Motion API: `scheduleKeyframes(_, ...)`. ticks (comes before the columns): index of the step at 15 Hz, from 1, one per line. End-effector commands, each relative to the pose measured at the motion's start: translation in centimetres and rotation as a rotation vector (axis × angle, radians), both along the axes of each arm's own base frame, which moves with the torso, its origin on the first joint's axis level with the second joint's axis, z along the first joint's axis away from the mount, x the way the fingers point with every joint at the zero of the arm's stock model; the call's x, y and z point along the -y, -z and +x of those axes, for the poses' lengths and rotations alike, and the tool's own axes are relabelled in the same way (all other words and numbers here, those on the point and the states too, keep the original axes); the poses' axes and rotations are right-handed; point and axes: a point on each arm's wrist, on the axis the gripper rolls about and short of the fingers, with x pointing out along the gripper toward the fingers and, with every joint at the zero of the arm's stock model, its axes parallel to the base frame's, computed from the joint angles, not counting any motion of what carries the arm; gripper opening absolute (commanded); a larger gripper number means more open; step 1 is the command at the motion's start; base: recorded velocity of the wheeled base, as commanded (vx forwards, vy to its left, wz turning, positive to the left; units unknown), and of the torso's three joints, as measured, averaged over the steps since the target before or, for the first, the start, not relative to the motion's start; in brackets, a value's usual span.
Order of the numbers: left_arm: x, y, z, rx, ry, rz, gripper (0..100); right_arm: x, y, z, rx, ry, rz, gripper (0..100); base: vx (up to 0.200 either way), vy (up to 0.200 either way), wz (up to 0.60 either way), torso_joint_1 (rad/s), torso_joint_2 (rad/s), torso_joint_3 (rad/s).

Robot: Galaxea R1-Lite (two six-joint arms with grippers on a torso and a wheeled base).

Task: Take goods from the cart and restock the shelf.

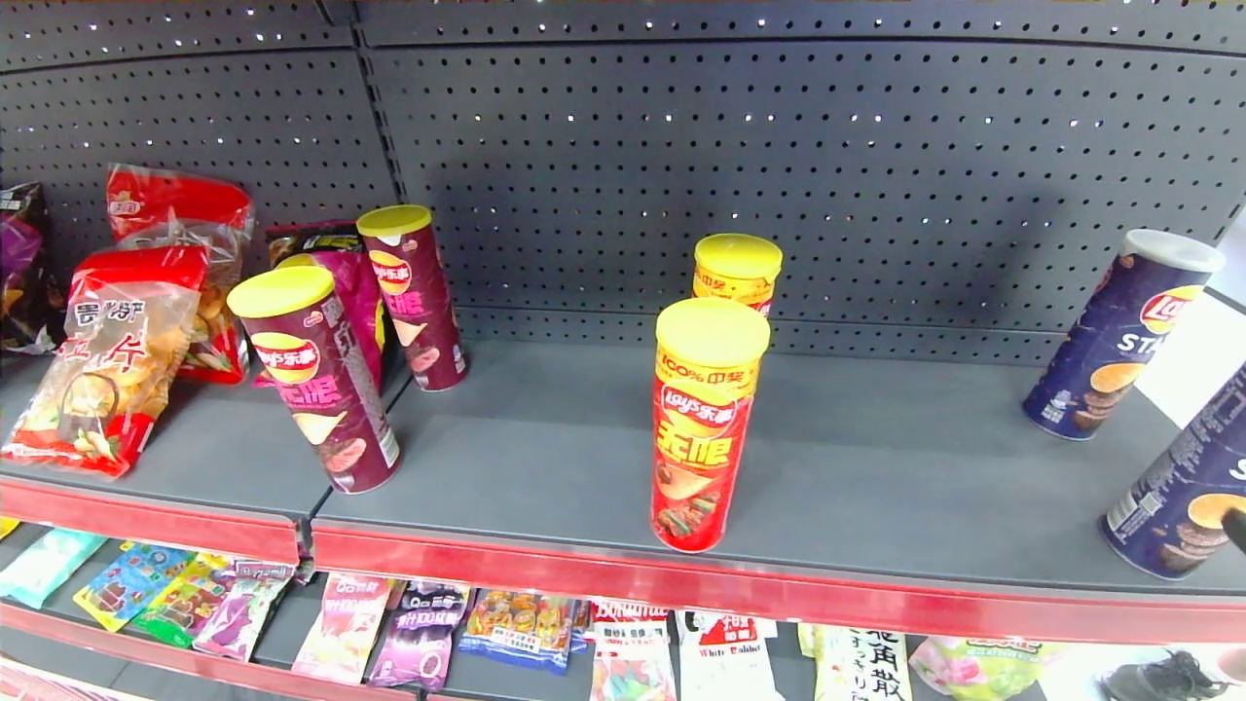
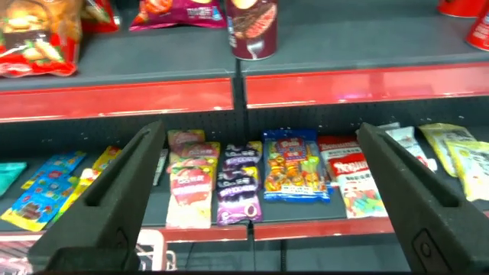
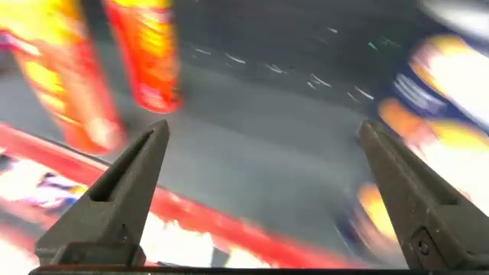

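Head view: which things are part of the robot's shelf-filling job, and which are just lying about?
Job, likely: tall red tube with yellow lid; tall purple tube; dark blue tube; grey metal shelf.
Lying about: red plastic snack bags; flat packets below; dark shoe.

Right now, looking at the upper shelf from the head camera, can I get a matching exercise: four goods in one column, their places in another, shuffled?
Things
1. front red can
2. front purple can
3. rear blue can
4. clear bag with red trim

Places
A. far left of the shelf
B. right side, towards the back
C. centre, near the front edge
D. left of centre, near the front edge

Pairs: 1-C, 2-D, 3-B, 4-A
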Motion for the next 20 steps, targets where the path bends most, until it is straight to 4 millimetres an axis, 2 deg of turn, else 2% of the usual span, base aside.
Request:
scheduleKeyframes(1, 0.0, 0.0, 0.0, 0.0, -0.013, -0.001, 100, 1.2, 7.2, -5.6, -0.041, 0.295, -0.001, 100, 0.0, 0.0, 0.0, 0.0, 0.0, 0.0)
scheduleKeyframes(2, 0.0, 0.0, 0.0, -0.001, -0.017, -0.002, 100, 1.1, 10.0, -6.5, -0.075, 0.358, -0.006, 100, 0.0, 0.0, 0.0, 0.0, 0.0, 0.0)
scheduleKeyframes(3, 0.0, 0.0, 0.0, -0.002, -0.018, -0.005, 100, 1.1, 11.1, -6.7, -0.042, 0.305, 0.011, 100, 0.0, 0.0, 0.0, 0.0, 0.0, 0.0)
scheduleKeyframes(5, -0.1, 0.0, 0.0, -0.002, -0.034, -0.045, 100, 0.7, 11.2, -6.4, -0.016, 0.117, 0.081, 100, 0.0, 0.0, 0.0, 0.0, 0.0, 0.0)
scheduleKeyframes(7, -0.1, 0.0, 0.0, -0.006, -0.032, -0.077, 100, 0.6, 11.2, -6.2, 0.012, 0.095, 0.102, 100, 0.0, 0.0, 0.0, 0.0, 0.0, 0.0)
scheduleKeyframes(14, 0.0, 0.5, 0.0, -0.053, 0.012, -0.048, 100, 0.5, 11.6, -6.0, 0.021, 0.066, 0.067, 100, 0.0, 0.0, 0.0, 0.0, 0.0, 0.0)
scheduleKeyframes(16, 0.0, 0.5, 0.0, -0.053, 0.012, -0.048, 100, 0.6, 12.0, -5.7, 0.005, 0.097, 0.123, 100, 0.0, 0.0, 0.0, 0.0, 0.0, 0.0)
scheduleKeyframes(20, 0.0, 0.5, 0.0, -0.053, 0.012, -0.046, 100, 0.7, 12.1, -5.8, 0.018, 0.116, 0.128, 100, 0.0, 0.0, 0.0, 0.0, 0.0, 0.0)
